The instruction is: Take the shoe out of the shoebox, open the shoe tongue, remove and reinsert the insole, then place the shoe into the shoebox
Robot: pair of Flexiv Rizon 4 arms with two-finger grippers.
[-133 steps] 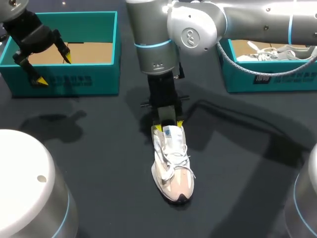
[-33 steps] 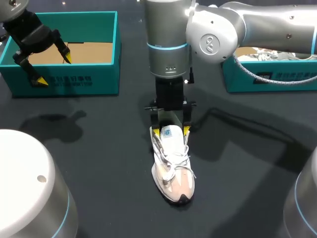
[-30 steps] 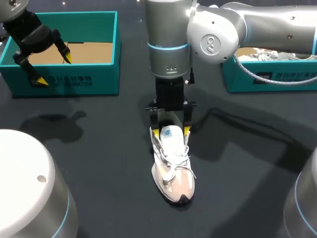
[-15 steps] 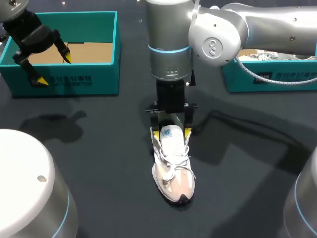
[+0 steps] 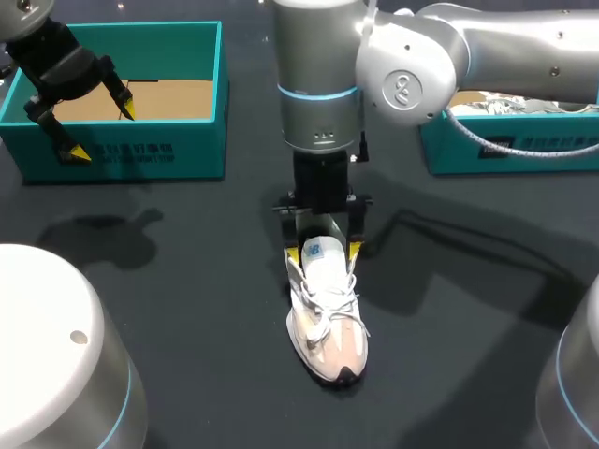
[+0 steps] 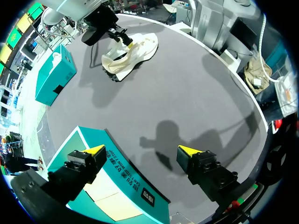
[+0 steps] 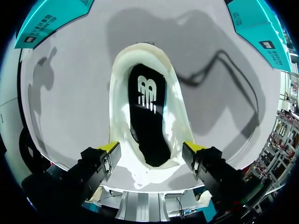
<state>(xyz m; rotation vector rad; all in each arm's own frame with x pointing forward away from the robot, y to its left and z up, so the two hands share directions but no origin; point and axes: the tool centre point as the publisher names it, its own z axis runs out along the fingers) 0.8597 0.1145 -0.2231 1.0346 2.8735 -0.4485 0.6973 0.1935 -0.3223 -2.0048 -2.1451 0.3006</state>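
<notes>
The shoe (image 5: 326, 313) lies on its sole near the middle of the dark surface, toe toward the near edge and heel toward the far edge. It is out of the left shoebox (image 5: 197, 150), which stands empty at the far left corner. I judge it light and soft: a mesh and fabric upper that gives under pressure, loose laces (image 5: 329, 304) that can snag a fingertip, and a firmer sole and heel. The heel counter or the collar's two sides look the surest places to grip. The tongue (image 5: 314, 251) is thin and floppy, so it wants a pinch at its free end. The insole (image 7: 148, 119), dark and lying flat inside the wide mouth, will bend readily; its heel end looks the easiest part to reach.

The right hand (image 5: 324, 248) points straight down over the shoe's mouth with its fingers spread wide, one yellow tip inside each side of the collar. It grips nothing. The tips stand between the tongue and the side flaps, spreading the flaps outward.

The left hand (image 6: 142, 150) hangs above the near wall of the left shoebox, well apart from the shoe. It is equally wide open and empty.

A right shoebox (image 5: 510, 150) at the far right edge holds another pale shoe (image 5: 487, 101).
</notes>
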